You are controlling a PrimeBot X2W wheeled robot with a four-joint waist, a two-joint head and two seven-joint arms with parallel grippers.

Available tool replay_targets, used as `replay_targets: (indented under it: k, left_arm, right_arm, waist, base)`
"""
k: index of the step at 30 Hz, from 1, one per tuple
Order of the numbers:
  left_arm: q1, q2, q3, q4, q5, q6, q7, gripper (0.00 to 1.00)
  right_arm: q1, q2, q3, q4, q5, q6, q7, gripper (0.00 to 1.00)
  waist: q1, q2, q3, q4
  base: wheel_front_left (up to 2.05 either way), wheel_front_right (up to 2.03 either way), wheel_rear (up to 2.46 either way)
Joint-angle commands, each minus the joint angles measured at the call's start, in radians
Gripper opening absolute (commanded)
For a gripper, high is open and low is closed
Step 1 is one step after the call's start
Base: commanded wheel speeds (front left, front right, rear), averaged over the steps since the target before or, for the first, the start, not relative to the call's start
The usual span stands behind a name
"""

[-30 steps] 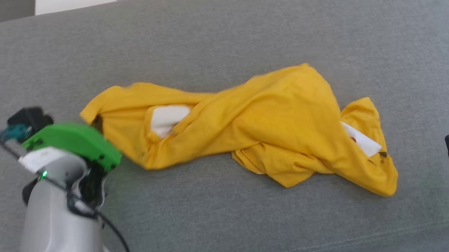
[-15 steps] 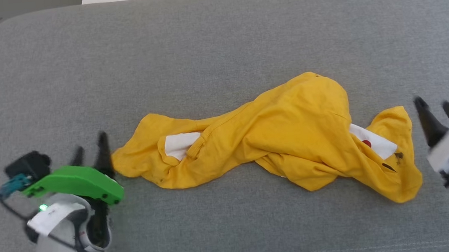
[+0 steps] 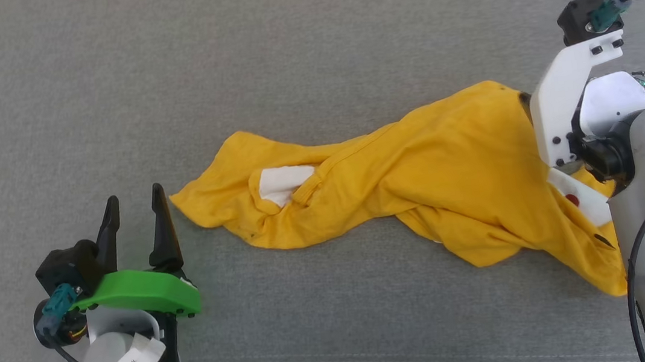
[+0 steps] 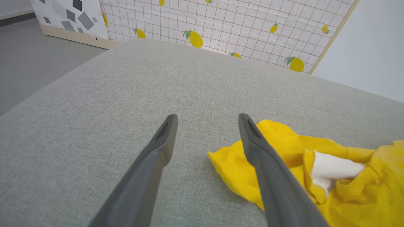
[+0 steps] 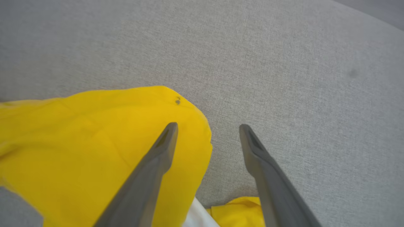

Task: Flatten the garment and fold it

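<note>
Your left gripper (image 3: pixel 134 194) stands released and empty, fingers spread, just beside the left tip of the garment (image 3: pixel 421 194). The garment lies twisted and crumpled across the grey cushion (image 3: pixel 308 55), with a white patch showing among its folds. Your right gripper (image 5: pixel 208 125) is likewise spread wide and grasps nothing, one finger over the garment's yellow edge at its right end, the other over bare cushion.
</note>
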Motion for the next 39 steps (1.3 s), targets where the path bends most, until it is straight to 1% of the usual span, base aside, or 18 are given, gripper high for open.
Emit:
replay_targets:
  k: [1, 6, 11, 12, 13, 14, 17, 18, 20, 22, 26, 28, 30, 31, 32, 33, 35, 39]
  left_arm:
    - [-0.018, -0.002, -0.001, 0.003, 0.010, -0.006, -0.010, 1.00]
    - [-0.027, -0.001, -0.001, 0.008, 0.012, -0.008, -0.018, 1.00]
    - [-0.025, 0.002, 0.007, 0.017, 0.007, -0.006, -0.022, 1.00]
    - [-0.026, 0.002, 0.006, 0.019, 0.007, -0.006, -0.023, 1.00]
    - [-0.026, 0.002, 0.005, 0.022, 0.007, -0.006, -0.023, 1.00]
    - [-0.026, 0.002, 0.003, 0.024, 0.007, -0.006, -0.023, 1.00]
    - [-0.024, 0.001, 0.001, 0.029, 0.006, -0.004, -0.024, 1.00]
    - [-0.023, 0.001, 0.000, 0.030, 0.005, -0.004, -0.024, 1.00]
    - [-0.021, -0.002, -0.001, 0.032, 0.001, -0.003, -0.024, 1.00]
    - [-0.017, -0.002, -0.001, 0.032, -0.002, -0.002, -0.024, 1.00]
    - [-0.013, -0.003, 0.000, 0.030, -0.009, 0.000, -0.023, 1.00]
    - [-0.010, -0.003, -0.001, 0.027, -0.012, 0.002, -0.021, 1.00]
    - [-0.006, -0.003, 0.000, 0.024, -0.017, 0.005, -0.014, 1.00]
    - [-0.005, -0.002, 0.000, 0.022, -0.018, 0.005, -0.011, 1.00]
    - [-0.004, -0.001, 0.000, 0.021, -0.021, 0.005, -0.007, 1.00]
    - [-0.003, 0.000, 0.000, 0.020, -0.023, 0.005, -0.004, 1.00]
    - [-0.001, 0.002, 0.001, 0.019, -0.026, 0.006, -0.001, 1.00]
    - [0.006, 0.002, -0.003, 0.020, -0.030, 0.010, 0.007, 1.00]
  right_arm:
    - [-0.011, -0.010, 0.001, 0.031, -0.028, -0.001, 0.020, 1.00]
    - [-0.009, -0.006, 0.020, 0.125, -0.056, -0.001, 0.084, 1.00]
    - [0.004, 0.005, 0.017, 0.157, -0.028, -0.001, 0.064, 1.00]
    - [0.003, 0.008, 0.014, 0.160, -0.019, -0.001, 0.058, 0.34]
    - [-0.001, 0.010, 0.014, 0.158, -0.013, -0.001, 0.043, 0.03]
    - [-0.007, 0.011, 0.010, 0.154, -0.003, -0.001, 0.024, 0.00]
    - [-0.035, 0.013, -0.044, 0.131, 0.027, -0.001, -0.044, 0.00]
    - [-0.049, 0.013, -0.078, 0.117, 0.038, -0.001, -0.071, 0.00]
    - [-0.071, 0.001, -0.138, 0.088, 0.041, -0.001, -0.115, 0.00]
    - [-0.076, -0.018, -0.204, 0.056, 0.035, -0.001, -0.131, 0.00]
    - [-0.014, -0.055, -0.348, 0.002, -0.019, -0.001, -0.084, 0.00]
    - [0.042, -0.049, -0.397, -0.009, -0.046, -0.001, -0.042, 0.00]
    - [0.091, -0.026, -0.438, -0.011, -0.059, -0.001, -0.022, 0.00]
    - [0.108, -0.015, -0.452, -0.010, -0.063, -0.001, -0.023, 0.07]
    - [0.124, -0.002, -0.467, -0.007, -0.065, -0.001, -0.028, 0.81]
    - [0.133, 0.006, -0.473, -0.007, -0.063, -0.001, -0.040, 1.00]
    - [0.139, 0.021, -0.490, -0.018, -0.045, -0.001, -0.085, 1.00]
    - [0.147, 0.033, -0.535, -0.073, 0.047, -0.001, -0.242, 1.00]
  waist:
    - [-0.0001, 0.0000, 0.040, 0.041]
    - [-0.0001, 0.0000, 0.056, 0.053]
    - [-0.0001, 0.0000, 0.051, 0.042]
    - [-0.0001, 0.0000, 0.047, 0.038]
    - [-0.0001, 0.0000, 0.043, 0.035]
    - [-0.0001, 0.0000, 0.038, 0.031]
    - [-0.0001, 0.0000, 0.019, 0.018]
    - [-0.0001, 0.0000, 0.012, 0.014]
    - [-0.0001, 0.0000, 0.000, 0.009]
    - [-0.0001, 0.0000, -0.012, 0.005]
    - [-0.0001, 0.0000, -0.019, 0.002]
    - [-0.0001, 0.0000, -0.016, -0.001]
    - [-0.0001, 0.0000, -0.011, -0.004]
    - [-0.0001, 0.0000, -0.009, -0.007]
    - [-0.0001, 0.0000, -0.007, -0.009]
    - [-0.0001, 0.0000, -0.007, -0.011]
    - [-0.0001, 0.0000, -0.010, -0.015]
    - [-0.0001, 0.0000, -0.035, -0.018]
  base:
    - [0.00, 0.00, 0.00]
    - [0.00, 0.00, 0.00]
    - [0.00, 0.00, 0.00]
    - [0.00, 0.00, 0.00]
    - [0.00, 0.00, 0.00]
    - [0.00, 0.00, 0.00]
    - [0.00, 0.00, 0.00]
    - [0.00, 0.00, 0.00]
    - [0.00, 0.00, 0.00]
    - [0.00, 0.00, 0.00]
    - [0.00, 0.00, 0.00]
    - [0.00, 0.00, 0.00]
    - [0.00, 0.00, 0.00]
    - [0.00, 0.00, 0.00]
    - [0.00, 0.00, 0.00]
    - [0.00, 0.00, 0.00]
    - [0.00, 0.00, 0.00]
    - [0.00, 0.00, 0.00]
